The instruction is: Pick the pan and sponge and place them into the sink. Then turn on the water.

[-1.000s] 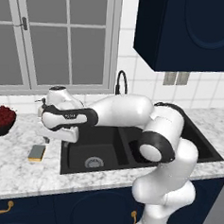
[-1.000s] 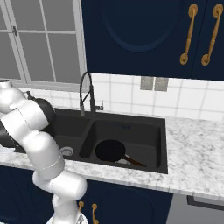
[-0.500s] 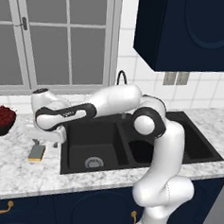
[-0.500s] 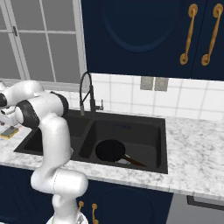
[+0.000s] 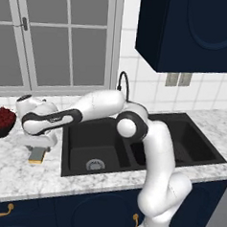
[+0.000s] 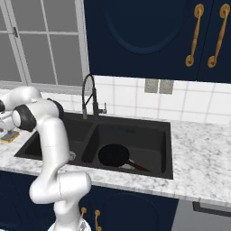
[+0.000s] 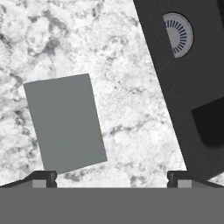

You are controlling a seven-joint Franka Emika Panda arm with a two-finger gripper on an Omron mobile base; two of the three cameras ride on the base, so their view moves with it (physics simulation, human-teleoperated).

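White two-finger gripper (image 7: pixel 112 178) hangs over the marbled white-grey stone counter (image 7: pixel 131 109), jaws spread wide, released, gripping nothing. In the hand view the two dark fingertips (image 7: pixel 43 178) stand far apart at the bottom edge. Flat rectangular sponge with grey-green top (image 7: pixel 64 123) lies on the counter ahead of the jaws, nearer the left fingertip than the right one, tilted a little against the jaw line, not between the fingers; cannot tell if the left tip touches its near edge. Off past the right fingertip, the large matte black double-basin sink (image 7: pixel 192 78) with a round silver drain (image 7: pixel 178 35).

Left base view: gripper (image 5: pixel 36 143) down low right over the sponge (image 5: pixel 37 154), its yellow layer showing, just beside the sink's (image 5: pixel 85 132) left rim. Right base view: small round black frying pan with long handle (image 6: pixel 115 155) rests in the right basin, well apart from the jaws, near the black gooseneck faucet (image 6: pixel 89 97). Sponge (image 6: pixel 9 135) on the counter left of the sink (image 6: pixel 153 131).
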